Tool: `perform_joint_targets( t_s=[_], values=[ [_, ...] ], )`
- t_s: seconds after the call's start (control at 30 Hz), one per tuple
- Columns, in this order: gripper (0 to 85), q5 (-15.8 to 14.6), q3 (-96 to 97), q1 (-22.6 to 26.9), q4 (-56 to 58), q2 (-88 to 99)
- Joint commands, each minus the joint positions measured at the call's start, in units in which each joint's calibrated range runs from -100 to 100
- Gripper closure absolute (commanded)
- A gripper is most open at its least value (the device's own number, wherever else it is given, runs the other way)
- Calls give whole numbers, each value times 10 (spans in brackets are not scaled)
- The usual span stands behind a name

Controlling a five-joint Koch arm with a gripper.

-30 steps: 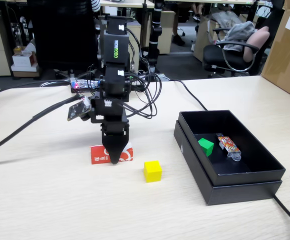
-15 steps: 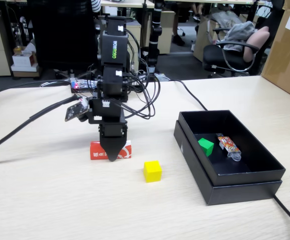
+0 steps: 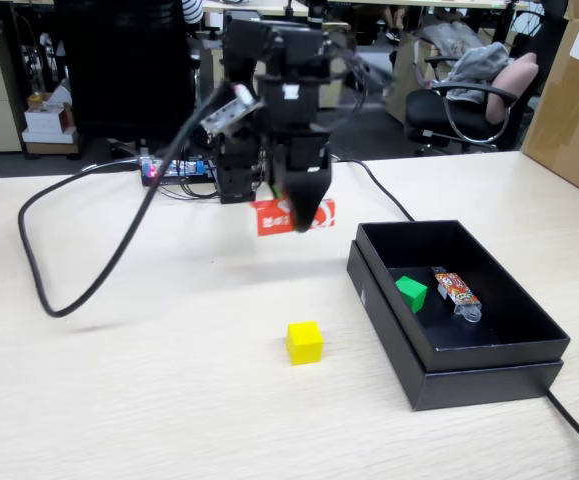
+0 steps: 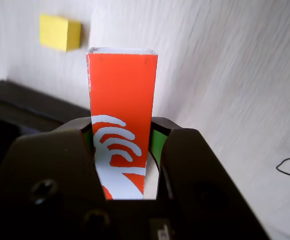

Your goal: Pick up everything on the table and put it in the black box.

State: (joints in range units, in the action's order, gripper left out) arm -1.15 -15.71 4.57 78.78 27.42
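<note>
My gripper is shut on the red carton with white swirl print and holds it in the air, left of the black box. In the wrist view the red carton sticks out between the two black jaws of the gripper. The green cube lies inside the box. The yellow cube rests on the table, left of the box, and the yellow cube shows at the wrist view's top left.
An orange candy wrapper lies in the box beside the green cube. Black cables loop over the table's left half. A tan cardboard carton stands at the far right. An office chair is behind the table.
The gripper has lifted the red carton off the table and swung it up and right, towards the black box. The cable loop has shifted with the arm.
</note>
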Motion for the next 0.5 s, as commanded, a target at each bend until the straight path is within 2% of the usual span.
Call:
perform_joint_targets(
  t_s=[0.0,0.13,0.37,0.47],
  values=[
    [846,-16,-25,46,11,51],
    [846,-50,-113,111,11,-24],
    [846,-78,-257,139,-2,-193],
    [846,-80,-254,137,-33,-253]
  ],
)
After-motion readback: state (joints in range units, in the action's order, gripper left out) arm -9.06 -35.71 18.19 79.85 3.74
